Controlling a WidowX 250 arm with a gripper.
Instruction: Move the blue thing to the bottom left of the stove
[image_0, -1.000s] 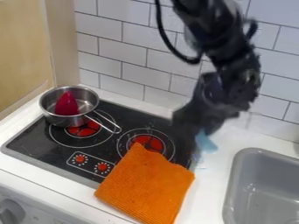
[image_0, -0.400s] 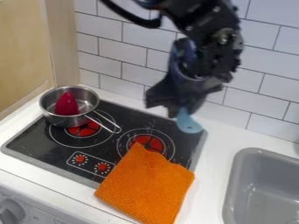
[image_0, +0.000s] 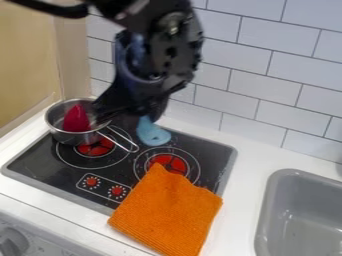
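Observation:
The black gripper (image_0: 141, 114) hangs over the back of the stove (image_0: 212, 159), just right of the pot. A light blue thing (image_0: 153, 134) hangs from its tip, held above the stove's rear part, behind the right burner. The gripper is shut on the upper end of the blue thing, and that end is hidden by the gripper.
A steel pot (image_0: 60, 136) with a red cone-shaped object (image_0: 76, 119) in it stands on the left burner, its handle pointing right. An orange cloth (image_0: 167, 212) covers the stove's front right corner. A grey sink (image_0: 297, 220) lies at the right.
The gripper has moved left with the blue thing, from the stove's right edge to behind the burners and near the pot. The pot and cloth have stayed put.

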